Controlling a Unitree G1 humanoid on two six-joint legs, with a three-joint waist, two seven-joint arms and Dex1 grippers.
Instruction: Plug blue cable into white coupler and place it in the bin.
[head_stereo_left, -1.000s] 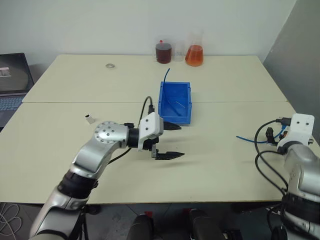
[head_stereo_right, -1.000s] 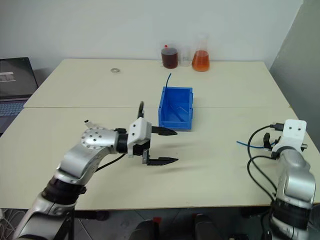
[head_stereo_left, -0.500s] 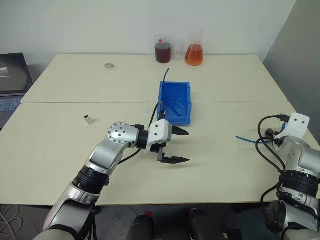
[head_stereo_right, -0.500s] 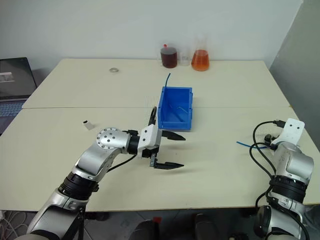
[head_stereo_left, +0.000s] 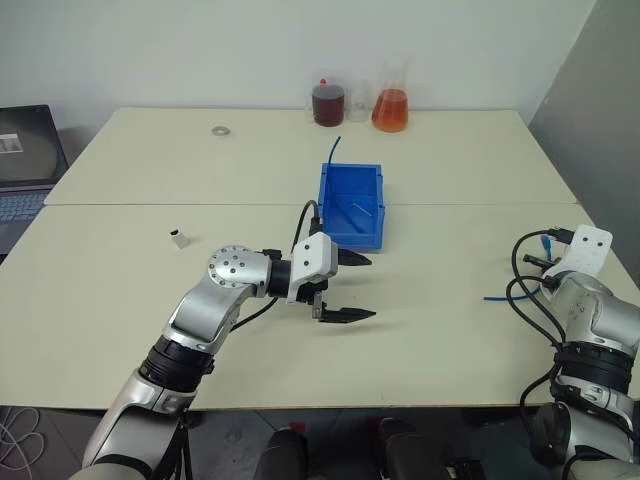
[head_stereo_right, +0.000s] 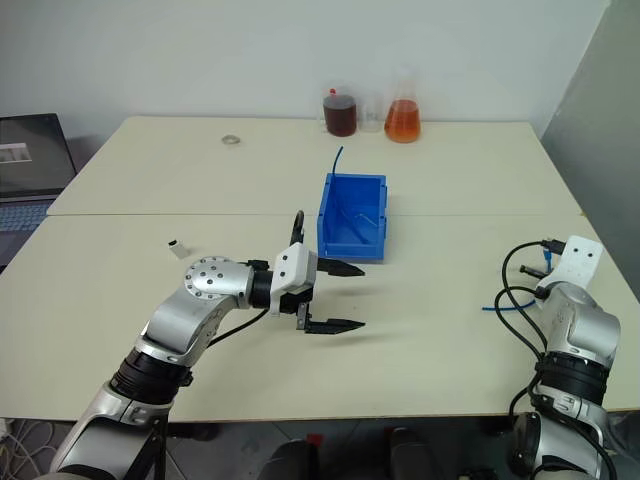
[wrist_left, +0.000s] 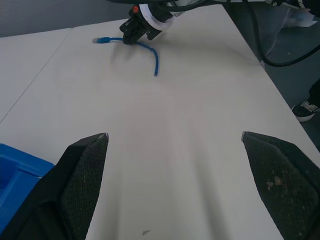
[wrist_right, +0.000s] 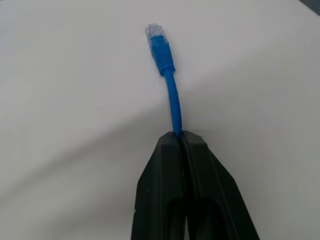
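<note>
A laptop (head_stereo_left: 22, 160) at the table's left is cut off by the picture's edge. The blue cable (wrist_right: 171, 100) vanishes between the right gripper's (wrist_right: 182, 137) pinched fingers; the white coupler (head_stereo_left: 179, 238) lies on the left side of the table.

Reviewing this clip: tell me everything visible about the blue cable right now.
The blue cable is a thin, flexible light-blue cord ending in a ribbed blue boot with a clear modular plug. The right gripper is shut on it just behind the boot, so the plug sticks out past the fingertips above the table. In the left wrist view its free tail curves down onto the tabletop. It is not plugged into anything.
</note>
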